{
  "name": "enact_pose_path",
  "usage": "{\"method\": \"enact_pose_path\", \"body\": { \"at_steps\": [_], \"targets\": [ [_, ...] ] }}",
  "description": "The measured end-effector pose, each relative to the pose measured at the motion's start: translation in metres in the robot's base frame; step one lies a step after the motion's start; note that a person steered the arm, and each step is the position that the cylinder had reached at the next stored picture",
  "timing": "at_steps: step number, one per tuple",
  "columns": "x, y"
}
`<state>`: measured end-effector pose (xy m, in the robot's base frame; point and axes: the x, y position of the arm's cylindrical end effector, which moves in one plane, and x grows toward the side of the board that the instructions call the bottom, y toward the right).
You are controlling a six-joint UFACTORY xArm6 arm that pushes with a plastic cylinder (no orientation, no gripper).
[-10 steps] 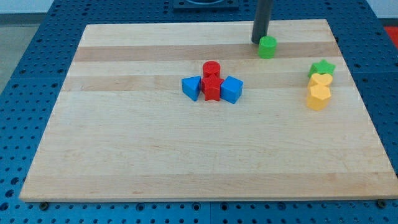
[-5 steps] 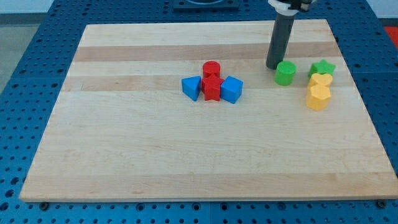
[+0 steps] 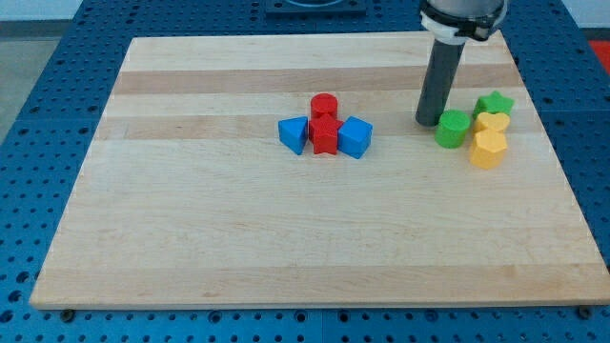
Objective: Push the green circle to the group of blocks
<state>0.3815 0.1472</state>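
The green circle (image 3: 452, 128) sits on the wooden board (image 3: 238, 238) at the view's right. It lies just left of a group of three blocks: a green star (image 3: 495, 103), a yellow heart (image 3: 493, 123) and a yellow hexagon (image 3: 487, 150). It looks close to or touching the yellow blocks. My tip (image 3: 426, 121) stands against the circle's upper left side.
A second group stands near the board's middle: a red cylinder (image 3: 324, 105), a red star (image 3: 326, 136), a blue triangle (image 3: 294, 133) and a blue cube (image 3: 355, 137). The board lies on a blue perforated table (image 3: 38, 114).
My tip has moved down and to the right, pushing the green circle from near the board's top edge to beside the yellow and green blocks at the right.
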Motion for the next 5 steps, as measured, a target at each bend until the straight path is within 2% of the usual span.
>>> {"method": "enact_pose_path", "body": {
  "at_steps": [5],
  "targets": [
    [0.015, -0.013]
  ]
}}
